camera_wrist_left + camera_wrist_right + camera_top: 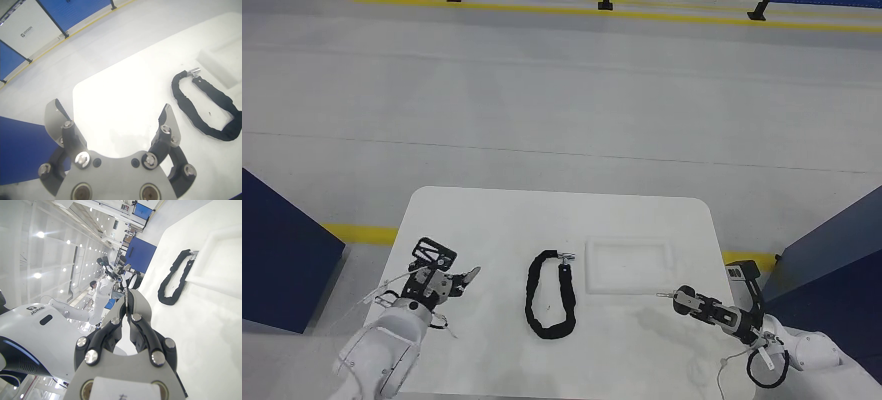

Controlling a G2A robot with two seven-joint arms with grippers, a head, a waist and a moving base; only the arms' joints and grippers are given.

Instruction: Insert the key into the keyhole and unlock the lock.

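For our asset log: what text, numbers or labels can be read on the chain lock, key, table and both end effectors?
On the chain lock: none to be seen.
On the key, gripped edge-on in the right end effector: none to be seen.
On the table: none.
On the left end effector: none.
On the white label behind the right end effector: a mark cut off at the picture's edge, unreadable.

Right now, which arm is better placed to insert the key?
Right: the right gripper is shut on the thin metal key. The left gripper is open and empty, apart from the chain lock.
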